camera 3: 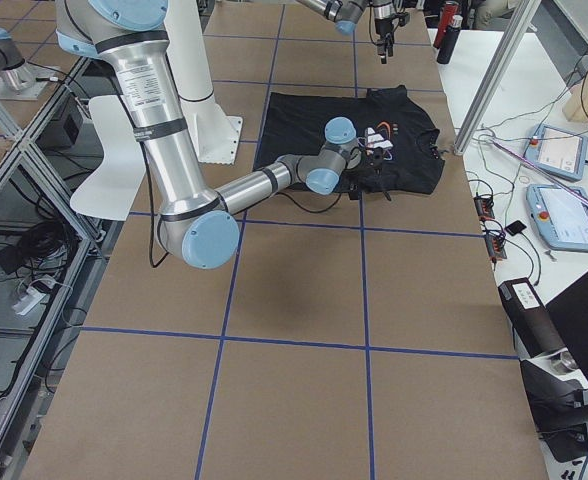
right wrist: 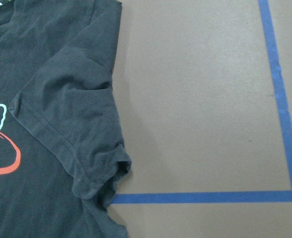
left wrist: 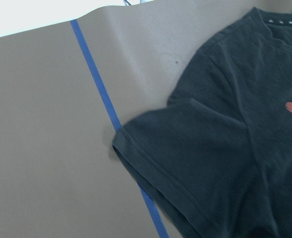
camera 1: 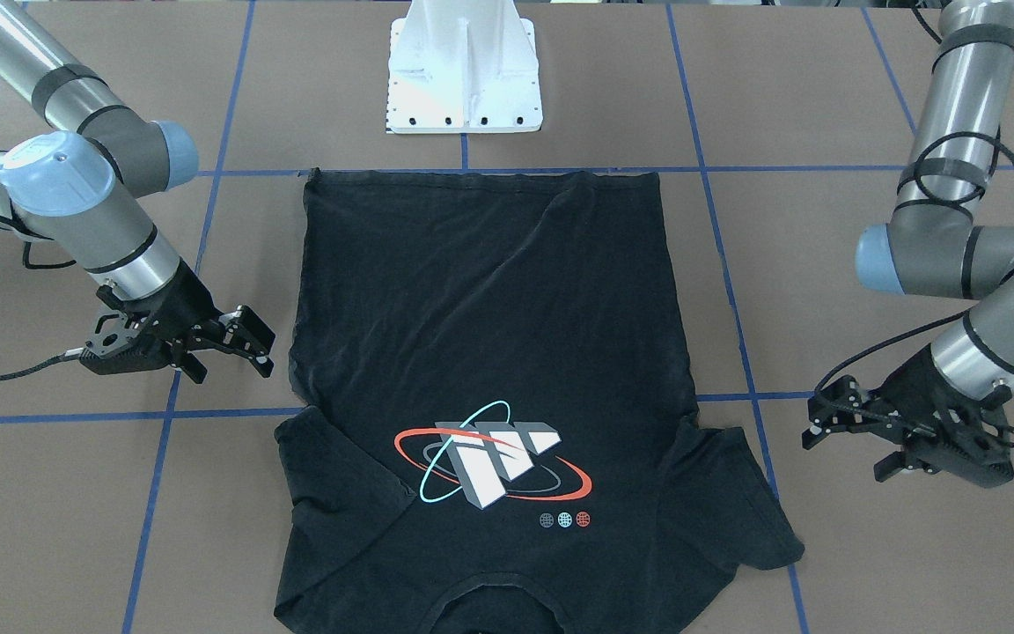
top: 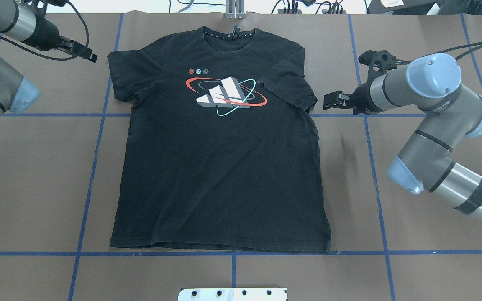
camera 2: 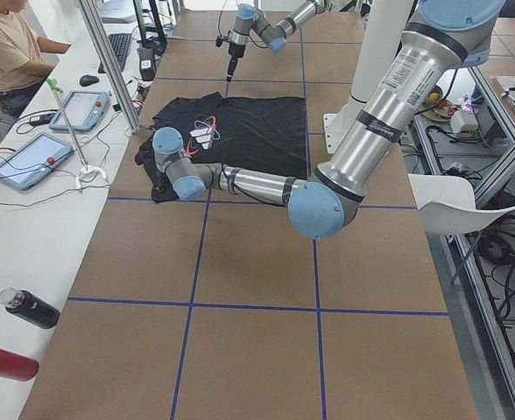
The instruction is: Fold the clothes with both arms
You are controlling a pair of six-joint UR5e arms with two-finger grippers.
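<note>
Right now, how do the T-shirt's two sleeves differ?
The sleeve on the robot's left lies flat, spread outward; the sleeve on the robot's right angles down against the body. The left sleeve's cuff is smooth; the right sleeve's cuff corner is curled. Both are black and rest on the table.

You get bright, even light from above, so the brown table (top: 412, 234) carries only a faint, soft shadow beside the right arm (top: 425, 142) in the overhead view. The black T-shirt (top: 220, 175) reads dark with its creases barely showing, and both wrist views look slightly soft.
</note>
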